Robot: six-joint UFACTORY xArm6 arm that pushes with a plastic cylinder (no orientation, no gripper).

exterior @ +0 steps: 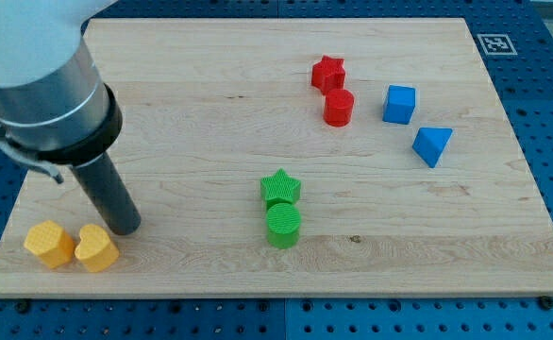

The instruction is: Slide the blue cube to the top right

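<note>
Red star [327,73] touching red cyl [339,108]; blue wedge [432,144] right.

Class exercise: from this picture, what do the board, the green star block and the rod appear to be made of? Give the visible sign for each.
The board: pale wood, matte, showing grain lines and small knots. The green star block: probably plastic, perhaps 3D-printed, judging by fine ridges across its top and its uniform bright colour. The rod: dark and smooth with a faint sheen, metal or hard plastic; the picture cannot settle which. My tip rests beside the yellow heart block.

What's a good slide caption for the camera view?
My tip beside the yellow heart, far from the blue cube.
</note>
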